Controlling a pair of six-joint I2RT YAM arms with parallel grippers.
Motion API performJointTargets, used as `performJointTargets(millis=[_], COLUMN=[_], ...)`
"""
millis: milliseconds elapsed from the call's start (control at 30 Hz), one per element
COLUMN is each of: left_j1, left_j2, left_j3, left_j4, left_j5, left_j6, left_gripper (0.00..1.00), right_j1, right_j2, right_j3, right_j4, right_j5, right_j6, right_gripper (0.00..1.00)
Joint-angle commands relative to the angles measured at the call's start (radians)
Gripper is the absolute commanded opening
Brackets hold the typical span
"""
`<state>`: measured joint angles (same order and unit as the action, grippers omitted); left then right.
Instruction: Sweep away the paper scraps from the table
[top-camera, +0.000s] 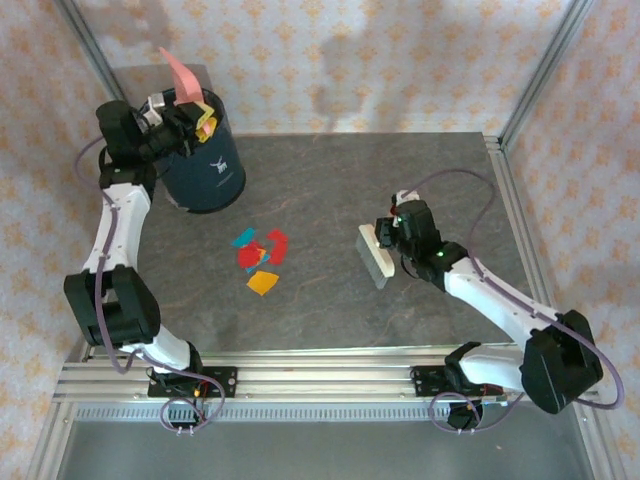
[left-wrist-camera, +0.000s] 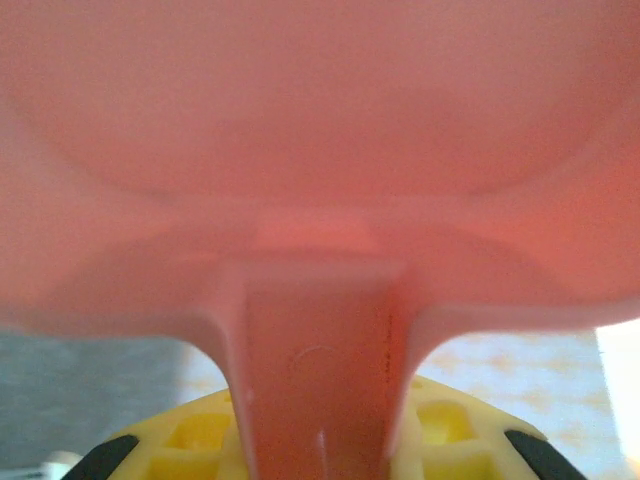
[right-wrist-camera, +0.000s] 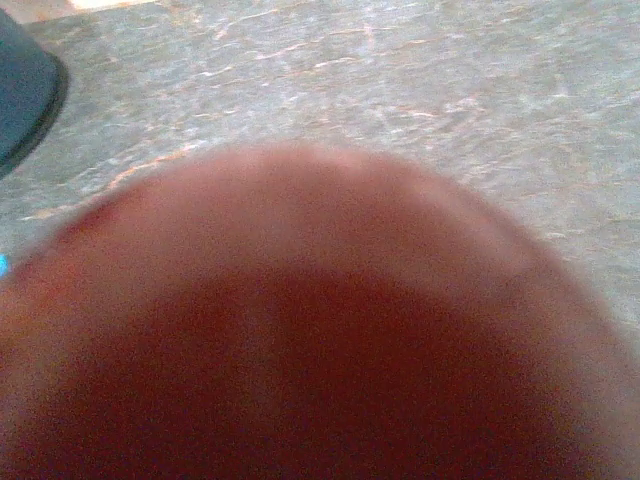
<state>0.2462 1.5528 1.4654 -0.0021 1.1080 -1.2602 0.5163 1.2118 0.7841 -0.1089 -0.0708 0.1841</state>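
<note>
Loosely clustered paper scraps (top-camera: 262, 258), red, teal, orange-yellow, on grey table (top-camera: 330, 180)

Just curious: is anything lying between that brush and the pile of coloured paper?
No. In the top view, only bare table separates the brush from the paper scraps.

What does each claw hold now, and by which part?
Left claw: pink dustpan, by its handle. Right claw: brush; the gripped part cannot be told.

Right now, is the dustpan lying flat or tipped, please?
Tipped: the pink dustpan rises steeply above the blue bin, handle in the left pincer.
</note>
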Motion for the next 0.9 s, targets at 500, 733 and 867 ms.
performJointTargets(millis=[500, 733, 867], left_j1=[-0.098, -0.103, -0.104], left_j2=[-0.223, -0.352, -0.396], left_j3=[0.122, 0.019, -0.012], left_j4=[-1.098, -1.143, -1.158], left_j5=[-0.658, -0.712, -0.731], left_j6=[1.061, 1.075, 1.089], left_gripper=[0.0, 0.0, 0.0], right_j1=[0.162, 0.239, 0.268], right_j2=[0.387, 0.577, 0.66], right_j3=[0.338, 0.473, 0.511], right_j4=[0.312, 0.382, 0.465], right_j5=[-0.302, -0.309, -0.303], right_j6=[0.337, 0.478, 0.559], right_gripper=[0.0, 0.0, 0.0])
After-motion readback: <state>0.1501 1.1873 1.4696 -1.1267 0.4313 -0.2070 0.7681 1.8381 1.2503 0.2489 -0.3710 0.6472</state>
